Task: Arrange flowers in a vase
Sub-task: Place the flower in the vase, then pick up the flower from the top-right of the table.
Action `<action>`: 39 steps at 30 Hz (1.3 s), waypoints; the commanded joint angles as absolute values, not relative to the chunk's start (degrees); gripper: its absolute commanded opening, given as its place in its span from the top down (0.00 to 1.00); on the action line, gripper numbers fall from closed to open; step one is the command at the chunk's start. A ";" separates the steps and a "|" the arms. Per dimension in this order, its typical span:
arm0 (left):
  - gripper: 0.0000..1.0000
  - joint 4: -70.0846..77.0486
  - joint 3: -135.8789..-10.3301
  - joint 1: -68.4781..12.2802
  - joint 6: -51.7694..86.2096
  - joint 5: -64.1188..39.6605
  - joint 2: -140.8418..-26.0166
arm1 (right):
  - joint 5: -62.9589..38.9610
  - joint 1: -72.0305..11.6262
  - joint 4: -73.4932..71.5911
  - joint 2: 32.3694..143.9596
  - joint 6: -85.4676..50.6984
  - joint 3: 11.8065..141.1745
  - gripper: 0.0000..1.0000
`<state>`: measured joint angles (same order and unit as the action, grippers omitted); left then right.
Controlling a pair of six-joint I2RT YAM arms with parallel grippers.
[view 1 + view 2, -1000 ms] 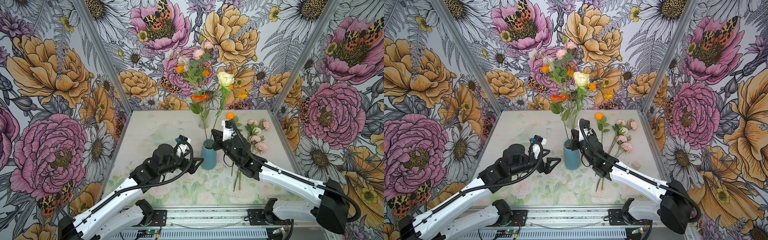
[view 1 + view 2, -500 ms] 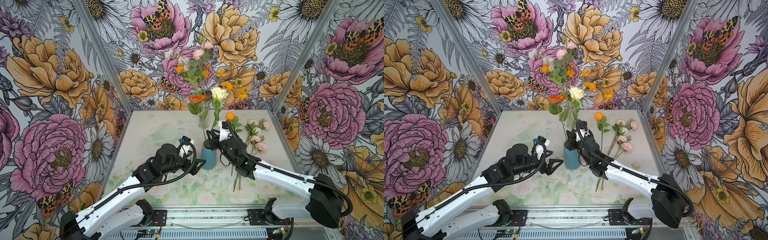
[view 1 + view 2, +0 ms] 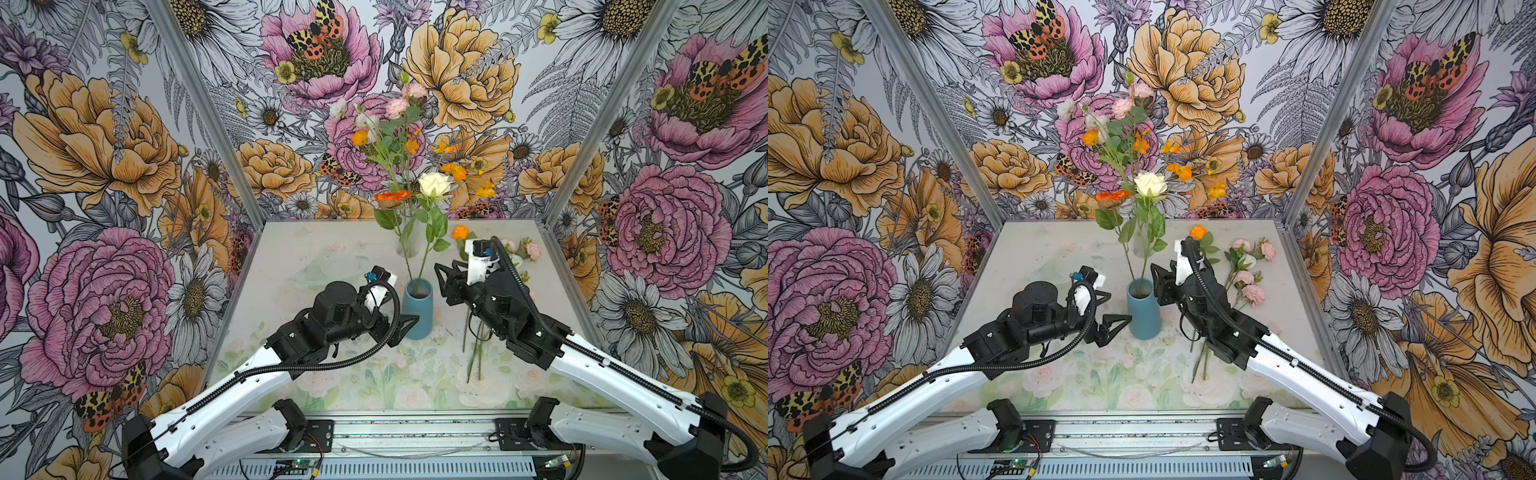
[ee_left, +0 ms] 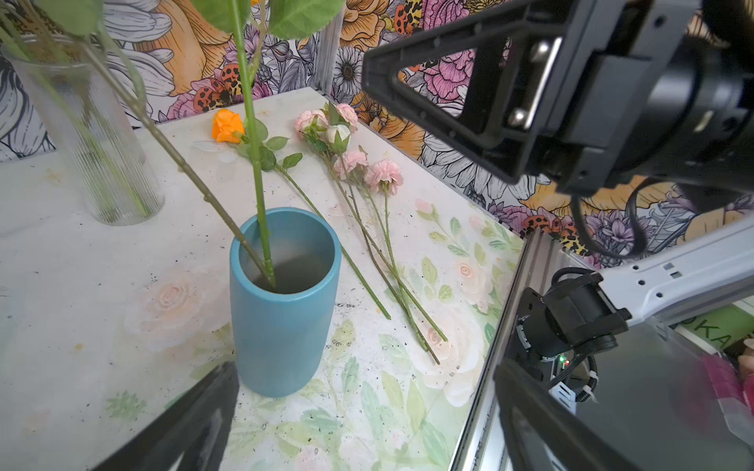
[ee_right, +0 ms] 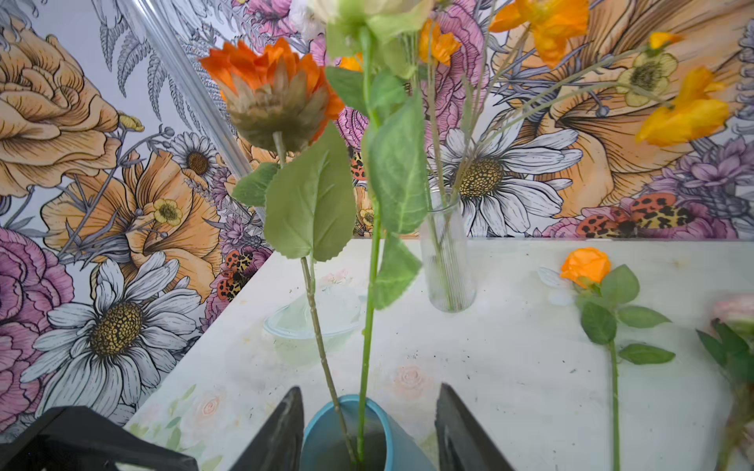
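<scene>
Right wrist view: the right jaws stand apart on either side of the blue vase (image 5: pixel 347 432), gripping nothing, with two stems rising between them. In both top views a cream rose (image 3: pixel 434 184) and an orange bloom (image 3: pixel 390 198) stand in that vase. The left jaws are spread wide well above the bench, empty. More flowers (image 4: pixel 367 171) lie on the bench (image 3: pixel 324 253) right of the vase. A clear glass vase (image 3: pixel 409 245) stands behind it.
</scene>
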<state>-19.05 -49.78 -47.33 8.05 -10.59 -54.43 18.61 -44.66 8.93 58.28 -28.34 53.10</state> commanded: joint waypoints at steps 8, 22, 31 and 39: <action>0.01 -19.91 -54.77 -55.35 0.60 -2.73 -55.87 | 8.61 -23.43 20.73 74.98 -35.27 51.22 0.55; 0.01 -19.29 -57.96 -57.31 -3.52 -1.53 -64.77 | 0.97 -12.61 17.79 113.22 -29.16 76.18 0.70; 0.01 -17.48 -58.25 -55.48 -4.63 -6.49 -66.51 | 5.42 -11.47 17.92 113.62 -25.87 77.52 0.67; 0.01 -17.31 -59.59 -55.90 -4.57 -7.69 -69.26 | 3.92 -11.15 18.17 118.50 -26.11 79.53 0.69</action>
<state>-18.90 -57.47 -55.96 -3.60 -5.98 -69.23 3.36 -11.42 18.44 115.94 -26.87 77.95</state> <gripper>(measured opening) 0.986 0.311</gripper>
